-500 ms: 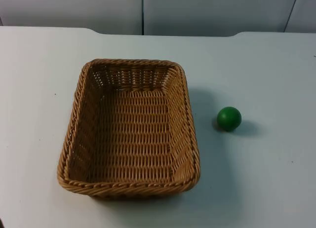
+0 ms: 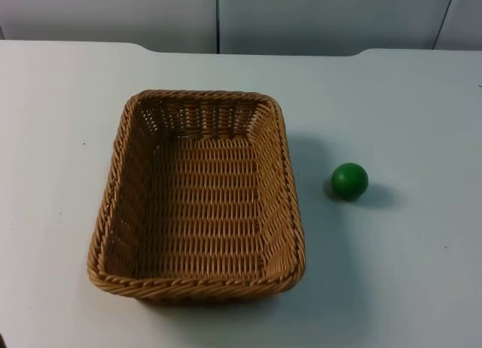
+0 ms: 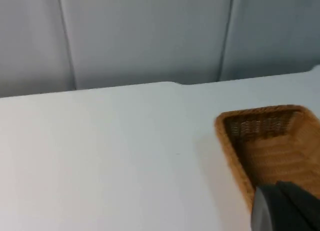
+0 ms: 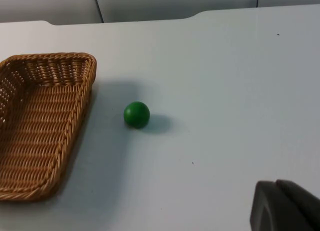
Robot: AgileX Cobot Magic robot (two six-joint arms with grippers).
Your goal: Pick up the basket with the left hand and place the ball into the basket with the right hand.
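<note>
A rectangular tan wicker basket (image 2: 203,96) stands on the white table, left of centre, with nothing inside it. A small green ball (image 2: 349,181) rests on the table a short way to the right of the basket, apart from it. My left gripper (image 3: 285,208) hovers back from the basket (image 3: 265,141), off one of its short ends. My right gripper (image 4: 285,206) hangs well back from the ball (image 4: 136,114), with the basket (image 4: 40,121) to the left of the ball. Neither gripper touches anything.
The white table top (image 2: 407,273) runs to a grey partition wall (image 2: 301,16) at the back. Bare table surrounds the basket and the ball on all sides.
</note>
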